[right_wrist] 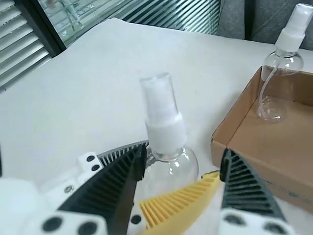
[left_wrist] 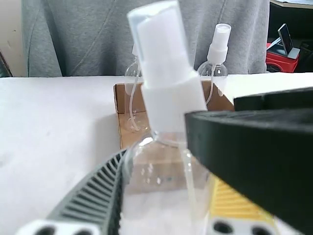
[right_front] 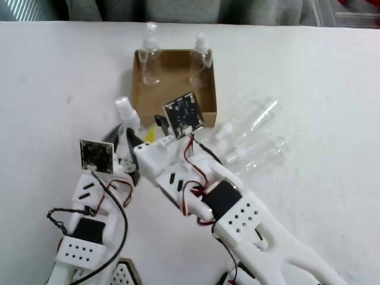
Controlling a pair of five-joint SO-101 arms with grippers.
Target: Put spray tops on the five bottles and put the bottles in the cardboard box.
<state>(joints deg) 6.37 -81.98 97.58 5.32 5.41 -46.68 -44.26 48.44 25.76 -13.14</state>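
Seen from above, a topped bottle (right_front: 126, 110) is upright just beside the cardboard box (right_front: 138, 95) on the counter (right_front: 53, 77), and the box holds two more bottles (right_front: 148, 64) upright. The left wrist shows the left tool (left_wrist: 166, 196) clamped on that bottle's body. The right wrist shows the right tool (right_wrist: 183, 160) with black jaws apart, flanking it.

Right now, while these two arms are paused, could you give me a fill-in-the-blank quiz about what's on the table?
1. Inside the cardboard box stand ___ spray bottles.
2. The left gripper is shut on a third spray bottle, which stands not inside the box but ___ it.
3. The right gripper has its black jaws ___, one on each side of that bottle.
4. Two clear bottles lie on their ___ on the white table.

Missing words: two; outside; open; sides.
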